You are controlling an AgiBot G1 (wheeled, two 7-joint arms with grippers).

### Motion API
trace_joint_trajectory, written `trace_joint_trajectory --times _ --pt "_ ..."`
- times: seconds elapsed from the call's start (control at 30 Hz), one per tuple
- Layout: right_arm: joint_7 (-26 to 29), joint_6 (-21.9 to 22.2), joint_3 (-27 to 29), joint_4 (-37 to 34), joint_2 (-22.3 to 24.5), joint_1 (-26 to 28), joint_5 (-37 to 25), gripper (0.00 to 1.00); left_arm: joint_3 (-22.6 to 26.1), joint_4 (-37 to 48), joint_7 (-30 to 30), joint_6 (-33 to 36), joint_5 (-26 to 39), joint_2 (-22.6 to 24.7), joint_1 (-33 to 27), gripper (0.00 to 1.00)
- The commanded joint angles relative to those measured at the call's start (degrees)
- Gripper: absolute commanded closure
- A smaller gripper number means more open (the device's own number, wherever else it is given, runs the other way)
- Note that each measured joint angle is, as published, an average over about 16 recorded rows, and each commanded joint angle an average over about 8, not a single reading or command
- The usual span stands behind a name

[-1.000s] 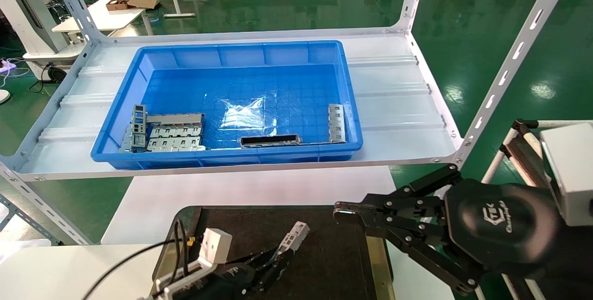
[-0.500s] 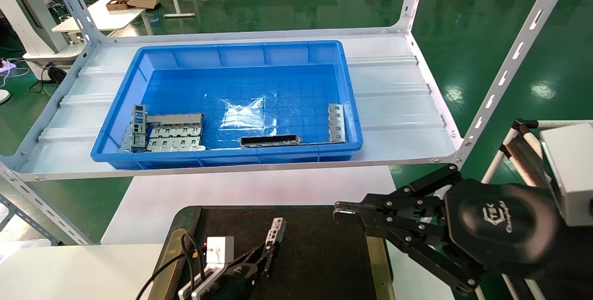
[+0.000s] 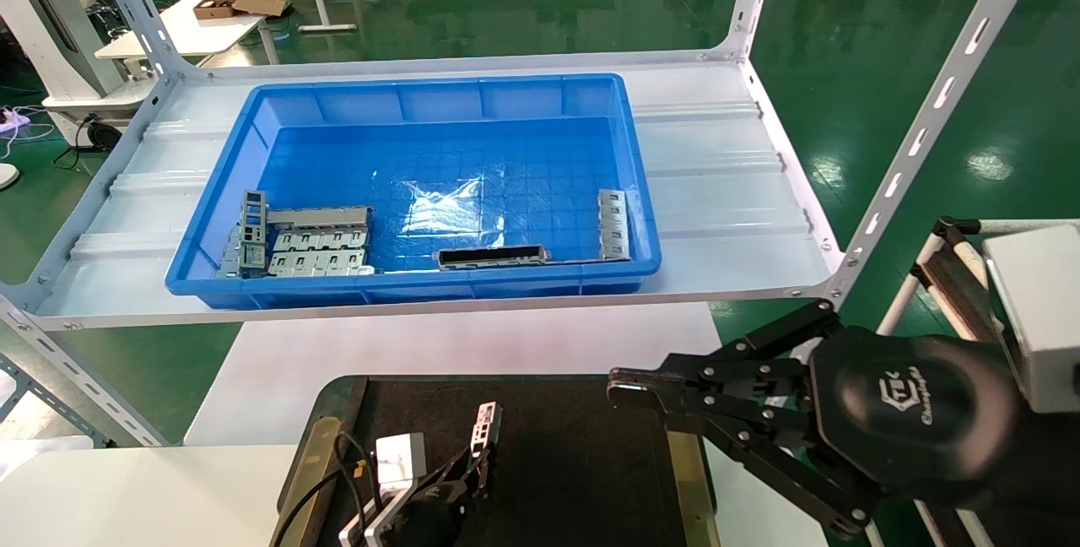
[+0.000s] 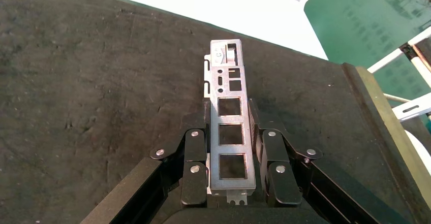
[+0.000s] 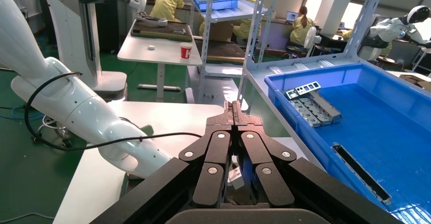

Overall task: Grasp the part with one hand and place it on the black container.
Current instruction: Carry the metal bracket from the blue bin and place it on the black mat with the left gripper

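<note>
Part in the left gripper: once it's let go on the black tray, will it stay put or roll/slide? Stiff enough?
The part, clamped in the left gripper, looks like thin folded sheet metal with square cutouts: probably stiff and light. Its flat faces suggest it won't roll, though released on a narrow edge it could tip over. The black container looks matte and rough, so sliding seems unlikely. The right gripper sits idle beside.

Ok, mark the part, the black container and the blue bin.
part (image 4: 229,132): left wrist view, on the bar's cutout face.
black container (image 3: 582,454): head view, on its bare dark surface.
blue bin (image 3: 439,88): head view, on its far rim.
</note>
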Motion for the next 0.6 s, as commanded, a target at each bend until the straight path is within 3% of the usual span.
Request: trace_joint_trajectory --times 0.03,0.23,0.3,0.5,0.57,0.6 --pt "0.0 0.0 0.0 0.0 0.0 0.0 0.0 1.0 0.8 0.6 0.1 -0.9 -1.0 0.4 -0.4 1.0" --pt "0.0 0.0 0.0 0.0 0.0 0.0 0.0 1.0 3.7 1.3 1.3 -3.3 -4.7 1.0 -1.5 1.0" --pt "0.0 0.0 0.0 0.0 0.0 0.0 0.0 0.92 4.7 1.4 1.8 -4.1 -6.2 1.0 -1.9 0.91" --pt "0.0 0.0 -0.1 0.0 0.0 0.0 0.0 0.18 8.0 1.6 3.8 -6.8 -11.4 1.0 -3.2 0.16" --pt "0.0 0.0 -0.1 0.0 0.0 0.0 0.0 0.01 9.2 1.5 4.6 -7.8 -13.5 0.9 -3.7 0.0" --pt "0.0 0.0 -0.1 0.0 0.0 0.0 0.0 0.0 9.9 1.4 5.1 -8.2 -14.6 0.8 -4.0 0.0"
